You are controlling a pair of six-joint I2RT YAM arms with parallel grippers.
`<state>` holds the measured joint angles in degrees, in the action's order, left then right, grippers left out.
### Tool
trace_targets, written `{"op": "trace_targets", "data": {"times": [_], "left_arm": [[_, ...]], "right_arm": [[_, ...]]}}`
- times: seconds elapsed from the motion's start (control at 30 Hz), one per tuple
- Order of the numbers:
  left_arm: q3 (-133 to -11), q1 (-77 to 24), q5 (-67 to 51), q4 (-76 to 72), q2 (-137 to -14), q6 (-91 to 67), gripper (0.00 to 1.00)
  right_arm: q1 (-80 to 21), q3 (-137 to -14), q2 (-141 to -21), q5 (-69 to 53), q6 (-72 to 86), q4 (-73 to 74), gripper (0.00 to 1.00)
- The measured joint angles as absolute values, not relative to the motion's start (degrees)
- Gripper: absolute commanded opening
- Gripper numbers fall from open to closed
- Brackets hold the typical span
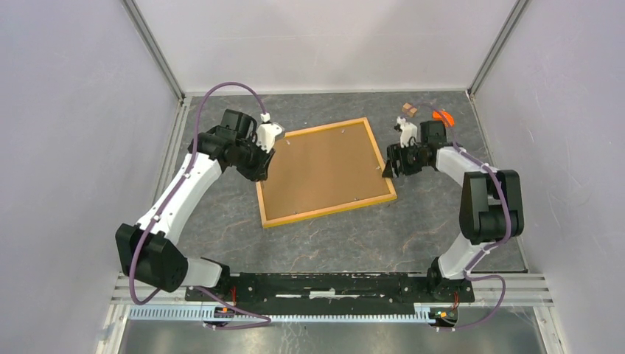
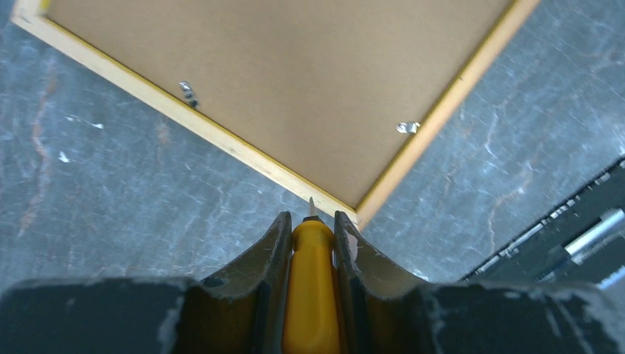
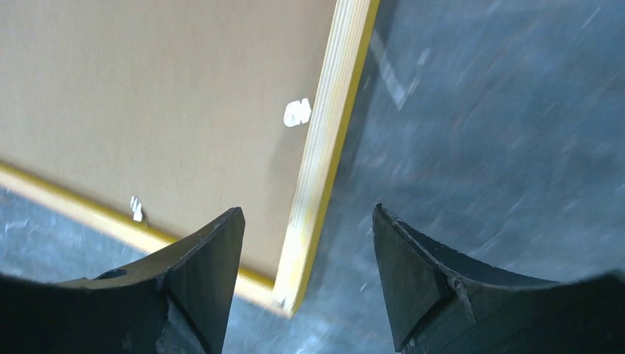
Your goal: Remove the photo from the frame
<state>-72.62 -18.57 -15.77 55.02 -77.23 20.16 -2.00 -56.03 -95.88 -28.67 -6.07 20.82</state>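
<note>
The frame (image 1: 324, 171) lies brown back up, pale wood border, small clips

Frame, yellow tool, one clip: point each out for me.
frame (image 3: 313, 184): right wrist view, on its light wood edge.
yellow tool (image 2: 313, 280): left wrist view, on its handle.
clip (image 3: 297, 113): right wrist view, on the middle of the metal tab.
</note>
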Motion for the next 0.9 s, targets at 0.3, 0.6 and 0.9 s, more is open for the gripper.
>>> {"op": "trace_targets", "data": {"times": [0.3,0.6,0.9], "left_arm": [[-74.41,-18.09,-9.02,47.05,-82.67,19.77,0.02],[-74.41,-17.34,-5.54,39.75,-87.79,19.11,0.02],[-76.75,-14.44,-0.4,35.29,-98.63,12.97,0.02]], "right_arm": [[-2.68,-73.23,-108.18,-26.06,-9.34,20.73,0.68],[-4.32,-77.95,-115.59,-26.28,-9.34,22.0,0.6],[-5.15,-75.24,-114.52,-27.46,-8.88,20.27,0.48]]}}
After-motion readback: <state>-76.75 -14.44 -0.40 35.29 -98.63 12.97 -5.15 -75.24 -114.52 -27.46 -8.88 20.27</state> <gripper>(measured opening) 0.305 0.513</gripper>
